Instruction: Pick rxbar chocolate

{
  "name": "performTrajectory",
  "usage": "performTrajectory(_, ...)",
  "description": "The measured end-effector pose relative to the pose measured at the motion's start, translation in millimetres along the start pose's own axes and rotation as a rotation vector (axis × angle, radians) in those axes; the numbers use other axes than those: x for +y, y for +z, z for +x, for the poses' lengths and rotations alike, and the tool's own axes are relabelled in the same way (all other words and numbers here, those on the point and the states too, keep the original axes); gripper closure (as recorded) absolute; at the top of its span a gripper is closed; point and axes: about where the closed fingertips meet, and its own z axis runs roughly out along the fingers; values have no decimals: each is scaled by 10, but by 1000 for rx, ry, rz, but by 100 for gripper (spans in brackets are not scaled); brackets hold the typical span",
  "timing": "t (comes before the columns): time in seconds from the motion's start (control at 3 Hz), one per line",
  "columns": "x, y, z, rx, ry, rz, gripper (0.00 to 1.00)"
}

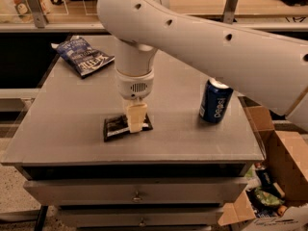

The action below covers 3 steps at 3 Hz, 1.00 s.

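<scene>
The rxbar chocolate is a small flat black wrapper with a pale label, lying on the grey table near its front edge. My gripper hangs straight down from the white arm, its cream fingers at the bar's right half and covering part of it. The bar lies flat on the table.
A crinkled blue chip bag lies at the back left of the table. A blue Pepsi can stands upright to the right. An open cardboard box with clutter sits on the floor at the right. Drawers run below the table top.
</scene>
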Motion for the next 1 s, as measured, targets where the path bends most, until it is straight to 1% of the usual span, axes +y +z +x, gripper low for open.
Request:
performTrajectory(0.33,-20,-80,44,-29,12,3,100)
performTrajectory(0.67,-69,-351,155,-64,36,41,100)
performTrajectory(1.0,-112,-677,311,-89,71,94,100)
